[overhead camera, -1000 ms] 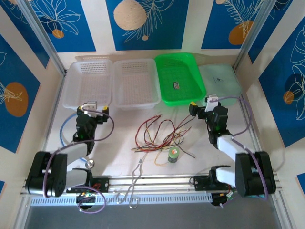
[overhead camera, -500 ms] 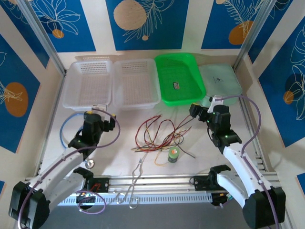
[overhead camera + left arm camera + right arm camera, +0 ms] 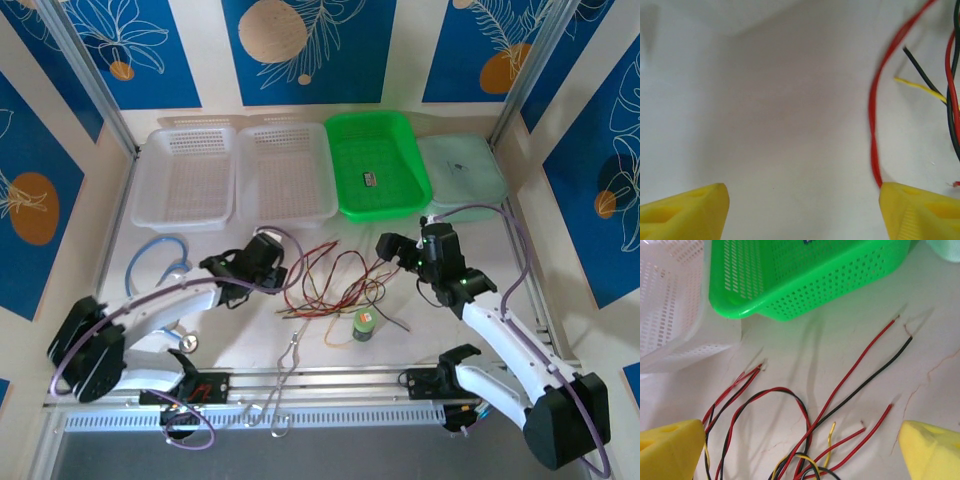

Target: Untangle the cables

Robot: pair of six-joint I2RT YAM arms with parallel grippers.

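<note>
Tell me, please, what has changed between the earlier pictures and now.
Both arms stretched inward: the left gripper reached the left edge of the cables, the right gripper their right edge. Both are open, holding nothing. Cables, trays and green bottle stayed put.

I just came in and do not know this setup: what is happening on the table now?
A robot is about to untangle red, black and yellow cables lying in a heap mid-table. The left gripper is at the heap's left edge and the right gripper at its right edge, both open. Nothing is gripped yet.
</note>
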